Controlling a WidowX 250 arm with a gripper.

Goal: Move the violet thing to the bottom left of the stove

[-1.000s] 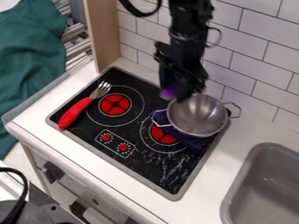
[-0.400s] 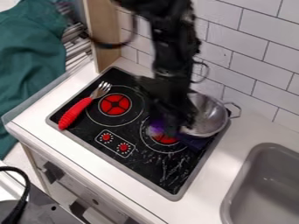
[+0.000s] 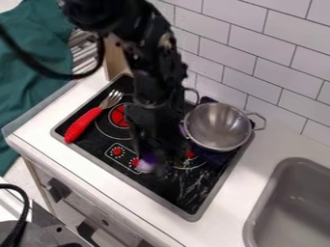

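Note:
The black gripper [image 3: 155,163] hangs over the front part of the stove [image 3: 169,193], beside the control knobs and left of the pot. It is shut on the violet thing [image 3: 148,159], a small purple piece with a paler underside, partly hidden by the gripper. Whether the piece touches the stove surface I cannot tell.
A metal pot [image 3: 218,126] with two handles stands on a dark blue cloth [image 3: 216,155] at the stove's right rear. On the left lies a fork [image 3: 84,123] with a red handle. A grey sink [image 3: 293,207] is at the right, and a tiled wall rises behind.
From beside the pot's left rim, the gripper has travelled forward and left across the stove, carrying the violet thing. The pot and fork have kept their places.

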